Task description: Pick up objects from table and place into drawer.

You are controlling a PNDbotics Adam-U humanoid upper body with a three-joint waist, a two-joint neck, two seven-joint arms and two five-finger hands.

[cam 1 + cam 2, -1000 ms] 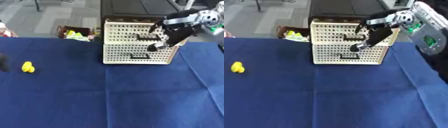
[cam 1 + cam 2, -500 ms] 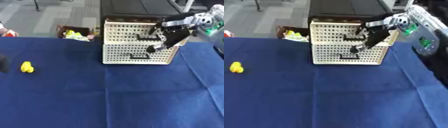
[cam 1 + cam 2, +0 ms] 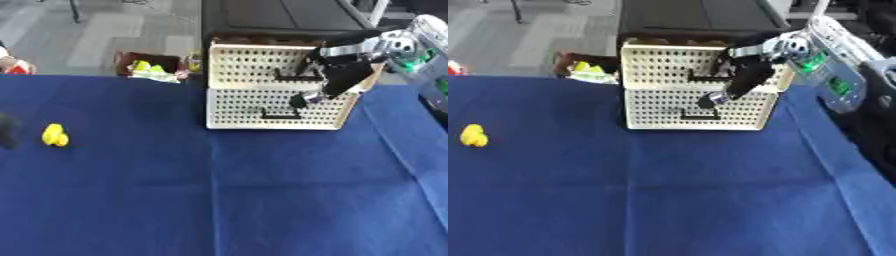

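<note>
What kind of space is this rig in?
Probably an indoor lab or workshop: a table under a blue cloth, a cream perforated drawer unit at its far edge, grey floor beyond, and a box of clutter.

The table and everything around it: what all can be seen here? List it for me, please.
Tablecloth: one, dark blue, covers the whole table.
Drawer unit: one, cream with small holes and black handles, two drawers stacked, at the table's far edge, right of the middle.
Small yellow object: one, on the cloth near the left side, well apart from the drawer unit.
Box of yellow-green things: one, dark, on the floor behind the table, left of the drawer unit.
Dark cabinet: one, black, behind the drawer unit.
Right hand: one, black, in front of the upper drawer by its handle; whether it grips the handle cannot be told.
Left hand: not clearly seen.
</note>
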